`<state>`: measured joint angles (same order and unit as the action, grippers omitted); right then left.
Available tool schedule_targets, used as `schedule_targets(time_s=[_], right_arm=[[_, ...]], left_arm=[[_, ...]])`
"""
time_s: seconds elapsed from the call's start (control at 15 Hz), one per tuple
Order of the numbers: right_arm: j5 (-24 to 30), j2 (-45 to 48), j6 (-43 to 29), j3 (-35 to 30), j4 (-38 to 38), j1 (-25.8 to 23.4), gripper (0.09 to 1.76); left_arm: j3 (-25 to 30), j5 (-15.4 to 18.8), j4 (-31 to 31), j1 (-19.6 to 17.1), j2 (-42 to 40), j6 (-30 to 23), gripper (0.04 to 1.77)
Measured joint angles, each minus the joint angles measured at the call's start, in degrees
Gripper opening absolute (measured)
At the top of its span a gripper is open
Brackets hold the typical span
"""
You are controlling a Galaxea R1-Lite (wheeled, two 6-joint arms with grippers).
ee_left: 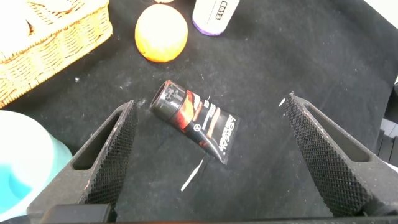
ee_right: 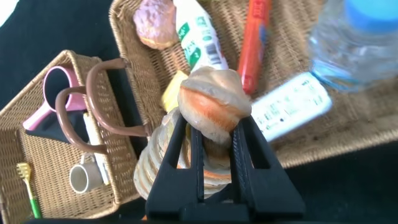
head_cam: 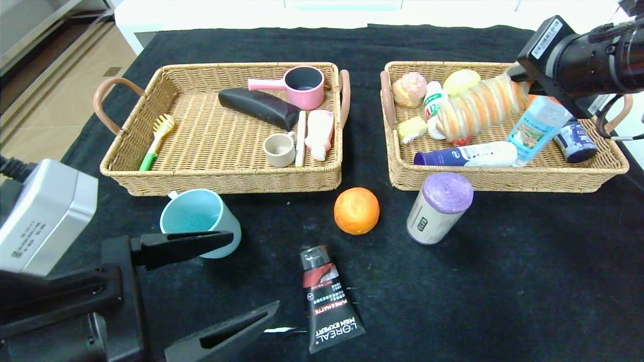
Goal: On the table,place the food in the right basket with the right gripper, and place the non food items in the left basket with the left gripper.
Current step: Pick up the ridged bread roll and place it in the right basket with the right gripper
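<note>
My right gripper point(ee_right: 211, 140) is clenched on the striped bread point(head_cam: 478, 108), held over the right basket point(head_cam: 503, 178) at upper right because it's food. My left gripper point(ee_left: 208, 155), spread wide at lower left, hovers above the black tube point(head_cam: 329, 299), bound for the left basket point(head_cam: 221, 178).

Black pincer point(head_cam: 241, 286) w/ textured pads point(ee_left: 115, 149), grey cam box, barcode sticker.

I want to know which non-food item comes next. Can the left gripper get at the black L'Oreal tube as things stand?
Probably yes. The left gripper is open above the black tube, which lies flat on the cloth, apart from the orange and the blue mug.
</note>
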<state>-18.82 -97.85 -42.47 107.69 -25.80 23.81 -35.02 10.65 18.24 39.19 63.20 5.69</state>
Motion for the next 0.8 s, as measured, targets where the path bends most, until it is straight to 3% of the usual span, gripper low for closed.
schedule_targets(time_s=[0.27, 0.6, 0.8], right_arm=[[-6.6, -3.2, 6.6, -0.2, 5.9, 0.9, 0.36], [-7.2, -6.6, 8.8, -0.3, 10.8, 0.5, 0.35], [-7.1, -7.1, 9.2, -0.3, 10.7, 0.3, 0.76]], left_arm=[[-0.1, 0.0, 0.0, 0.0, -0.3, 0.1, 1.72], [-0.1, 0.0, 0.0, 0.0, -0.5, 0.2, 1.72], [-0.1, -0.1, 0.0, 0.0, -0.6, 0.7, 1.72]])
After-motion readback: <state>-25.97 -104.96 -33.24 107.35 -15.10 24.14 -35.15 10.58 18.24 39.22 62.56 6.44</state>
